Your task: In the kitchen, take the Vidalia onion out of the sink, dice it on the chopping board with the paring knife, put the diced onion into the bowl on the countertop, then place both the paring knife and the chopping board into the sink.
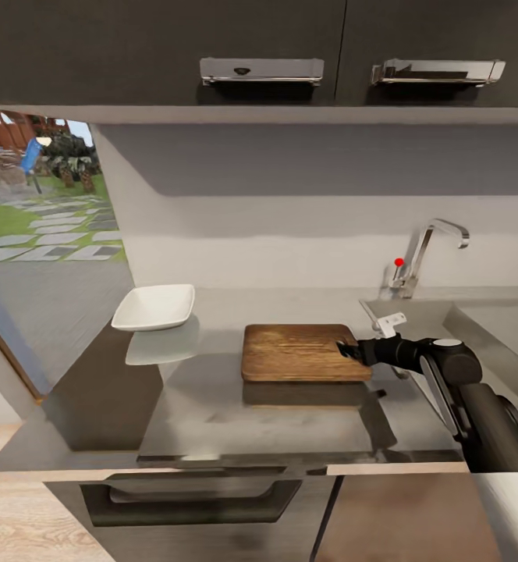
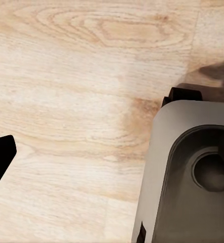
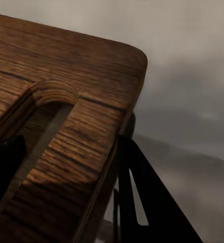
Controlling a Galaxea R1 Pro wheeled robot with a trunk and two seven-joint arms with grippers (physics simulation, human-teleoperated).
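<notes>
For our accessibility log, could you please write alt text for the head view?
The right end effector grips the sink-side end of the chopping board, which is held a little above the grey countertop. A white bowl sits to the board's left, and the sink with its chrome faucet is at the right.

Dark wall cabinets (image 1: 259, 47), garden window (image 1: 44, 187)

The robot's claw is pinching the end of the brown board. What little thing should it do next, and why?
Probably lower the raised chopping board toward the countertop. The right gripper looks clamped on the board's slotted end, one finger under its edge in the right wrist view, and the board's top is bare, so setting it down on the countertop seems next.
</notes>
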